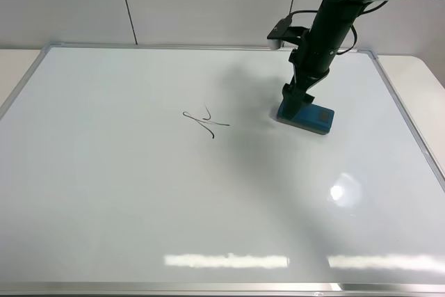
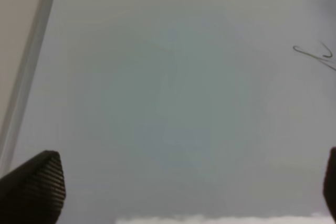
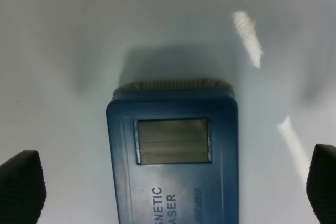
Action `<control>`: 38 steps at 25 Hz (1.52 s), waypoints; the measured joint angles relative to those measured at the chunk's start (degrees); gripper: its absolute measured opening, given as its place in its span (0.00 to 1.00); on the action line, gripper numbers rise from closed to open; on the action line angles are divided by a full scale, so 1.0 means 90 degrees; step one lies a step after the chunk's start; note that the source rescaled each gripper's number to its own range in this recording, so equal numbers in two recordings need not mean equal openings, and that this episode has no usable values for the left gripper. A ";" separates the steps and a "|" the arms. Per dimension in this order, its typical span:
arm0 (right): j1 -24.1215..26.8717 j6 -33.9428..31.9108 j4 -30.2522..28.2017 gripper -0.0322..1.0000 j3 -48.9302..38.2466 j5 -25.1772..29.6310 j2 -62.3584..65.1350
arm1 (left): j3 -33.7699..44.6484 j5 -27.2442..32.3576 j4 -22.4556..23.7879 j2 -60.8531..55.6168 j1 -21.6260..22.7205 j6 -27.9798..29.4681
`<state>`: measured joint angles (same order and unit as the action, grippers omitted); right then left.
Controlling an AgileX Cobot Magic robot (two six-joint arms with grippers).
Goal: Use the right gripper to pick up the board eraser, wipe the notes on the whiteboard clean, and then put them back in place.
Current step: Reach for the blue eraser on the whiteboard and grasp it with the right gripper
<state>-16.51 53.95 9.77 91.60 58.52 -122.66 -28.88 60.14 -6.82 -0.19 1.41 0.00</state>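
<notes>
1. Whiteboard (image 1: pixel 139 206) – a large glossy white panel in a thin metal frame. It lies flat and fills most of the exterior view.
2. Notes (image 1: pixel 206 123) – a few thin black crossing strokes near the middle of the board, unwiped. They also show at the edge of the left wrist view.
3. Board eraser (image 1: pixel 317 118) – a blue rectangular block lying flat on the whiteboard with its felt base down. In the exterior view it sits right of the notes and well apart from them. The top carries a grey inset patch and part of a printed label.
4. Handling, by judgement: the eraser is probably light, with a stiff plastic shell, smooth and slightly slippery sides, and a soft felt underside. The label letters suggest a magnet, so it may cling a little to the board on lifting.
5. Hold point, by judgement: grip the two long plastic sides near mid-length and above the felt, so the felt stays flat for wiping.
6. Right gripper (image 1: pixel 297 99) – it is poised over the near end of the eraser. Its fingers (image 3: pixel 21 187) are spread wide, one on each long side, with bare board showing between each pad and the block. It grips nothing.
7. Left gripper (image 2: pixel 181 187) – its tips are spread apart over bare board and it holds nothing.
</notes>
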 joint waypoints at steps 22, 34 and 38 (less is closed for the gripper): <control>0.0000 0.0229 -0.0175 1.00 0.0000 0.0150 -0.0249 | 0.0000 0.0000 0.0000 0.0000 0.0000 0.0000; 0.0000 0.0145 -0.0364 0.04 0.0000 0.0150 -0.0249 | 0.0000 0.0000 0.0000 0.0000 0.0000 0.0000; 0.0000 0.0104 -0.0378 0.04 0.0000 0.0150 -0.0249 | 0.0000 0.0000 0.0000 0.0000 0.0000 0.0000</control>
<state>-16.51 54.88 6.37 91.60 59.88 -124.90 -28.88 60.14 -6.82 -0.19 1.41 0.00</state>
